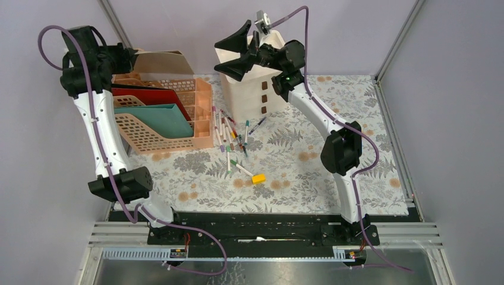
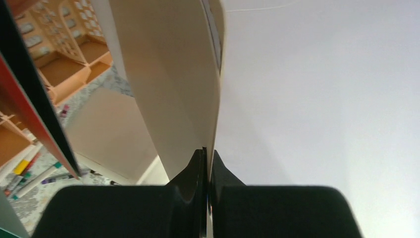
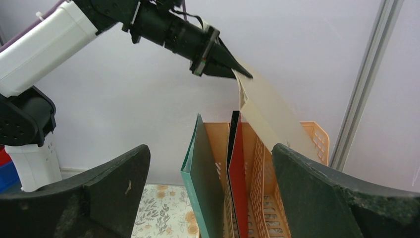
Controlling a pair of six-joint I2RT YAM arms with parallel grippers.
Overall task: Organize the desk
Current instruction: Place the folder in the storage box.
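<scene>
The desk (image 1: 297,154) is covered in a pale leaf-print cloth. At its back left stands an orange file rack (image 1: 178,133) holding a red folder (image 1: 148,95) and a teal folder (image 1: 157,119). My left gripper (image 1: 134,60) is shut on the top edge of a beige folder (image 1: 163,61), held tilted over the rack's rear slot. The left wrist view shows the jaws (image 2: 208,154) pinching that folder (image 2: 173,74). My right gripper (image 1: 230,53) hangs open and empty, high above the white pen box (image 1: 255,89), facing the rack. Between its fingers (image 3: 210,148) nothing is held.
Several loose markers (image 1: 229,133) lie scattered on the cloth between the rack and the pen box. A small yellow block (image 1: 258,178) sits nearer the front. A metal frame post (image 3: 364,84) stands behind the rack.
</scene>
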